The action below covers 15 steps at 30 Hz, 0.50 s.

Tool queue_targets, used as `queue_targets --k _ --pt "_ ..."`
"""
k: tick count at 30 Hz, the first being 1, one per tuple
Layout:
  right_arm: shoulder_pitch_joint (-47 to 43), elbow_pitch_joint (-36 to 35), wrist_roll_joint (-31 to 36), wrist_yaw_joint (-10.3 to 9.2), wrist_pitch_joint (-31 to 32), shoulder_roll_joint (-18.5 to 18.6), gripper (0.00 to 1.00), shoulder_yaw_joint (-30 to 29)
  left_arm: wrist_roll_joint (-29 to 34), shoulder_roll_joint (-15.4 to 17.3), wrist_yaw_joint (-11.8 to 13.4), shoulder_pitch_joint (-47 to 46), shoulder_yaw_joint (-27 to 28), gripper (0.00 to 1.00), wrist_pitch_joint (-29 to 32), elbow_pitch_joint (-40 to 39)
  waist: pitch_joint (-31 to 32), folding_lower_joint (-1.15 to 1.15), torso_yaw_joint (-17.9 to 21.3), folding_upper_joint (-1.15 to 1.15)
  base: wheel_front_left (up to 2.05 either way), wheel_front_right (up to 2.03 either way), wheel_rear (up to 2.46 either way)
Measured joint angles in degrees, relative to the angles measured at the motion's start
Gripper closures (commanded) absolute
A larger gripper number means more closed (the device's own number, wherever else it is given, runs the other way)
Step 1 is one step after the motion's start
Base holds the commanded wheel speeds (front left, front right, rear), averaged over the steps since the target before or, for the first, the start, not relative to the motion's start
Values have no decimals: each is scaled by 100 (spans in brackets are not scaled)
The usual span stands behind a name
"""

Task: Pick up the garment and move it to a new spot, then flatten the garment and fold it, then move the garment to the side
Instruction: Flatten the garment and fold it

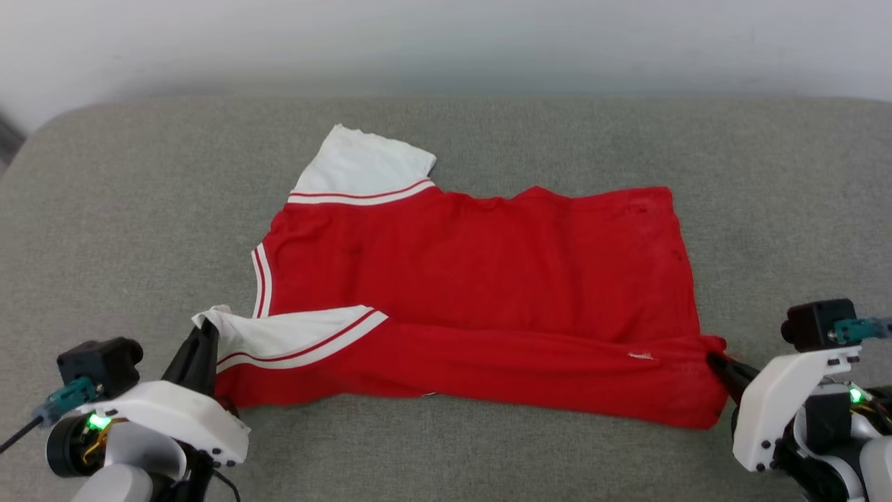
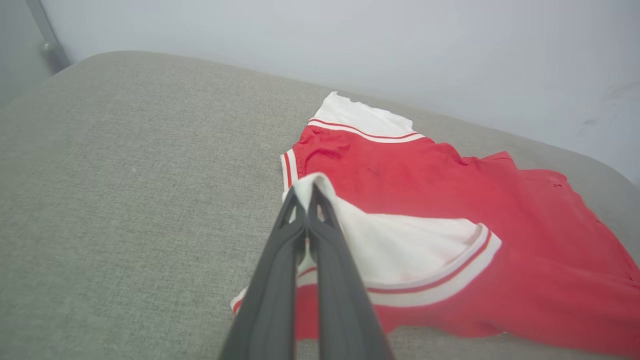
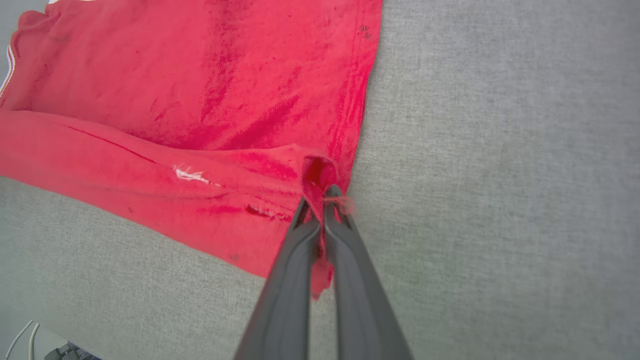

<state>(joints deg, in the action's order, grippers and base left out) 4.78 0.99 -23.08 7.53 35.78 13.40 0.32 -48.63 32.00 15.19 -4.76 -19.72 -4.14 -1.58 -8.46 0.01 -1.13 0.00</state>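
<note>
Nearest you, the left gripper's dark fingers are pressed together on the tip of the near white sleeve. At the other end, the right gripper's fingers pinch the red hem corner. Between them, the near edge of the red jersey T-shirt with white sleeves lies doubled over onto its body, likely so both grips can carry a lengthwise fold across. The shirt rests mid-way on the grey upholstered bench, its far sleeve flat toward the pale wall.

Bare room: grey cushion, pale wall
</note>
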Motion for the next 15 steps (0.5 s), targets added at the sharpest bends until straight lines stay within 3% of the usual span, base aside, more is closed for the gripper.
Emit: queue_targets --k 9,10,11,12,13,14,15 --pt "1039 970 40 0 -379 145 100 439 38 -212 -441 -784 -318 100 186 996 -689 0 67 0 0 0 0" --pt "1098 1095 37 -1 -466 158 96 477 33 -236 -495 -841 -363 100 205 1115 -744 1 65 0 0 0 0" --pt "1156 1215 41 -1 -550 165 74 520 -5 -269 -555 -888 -408 100 269 1230 -790 1 62 0 0 0 0" --pt "1199 1322 51 -1 -609 189 52 573 -58 -331 -589 -921 -419 87 298 1352 -823 1 55 0 0 0 0" --pt "1245 1436 32 0 -660 194 0 591 -102 -382 -646 -950 -445 69 318 1448 -843 0 45 0 0 0 0" --pt "1283 1525 30 0 -731 197 0 641 -133 -423 -694 -979 -461 55 341 1539 -850 0 38 0 0 0 0" --pt "1307 1604 30 1 -811 198 0 686 -165 -456 -734 -1006 -459 28 338 1630 -846 0 36 0 0 0 0"
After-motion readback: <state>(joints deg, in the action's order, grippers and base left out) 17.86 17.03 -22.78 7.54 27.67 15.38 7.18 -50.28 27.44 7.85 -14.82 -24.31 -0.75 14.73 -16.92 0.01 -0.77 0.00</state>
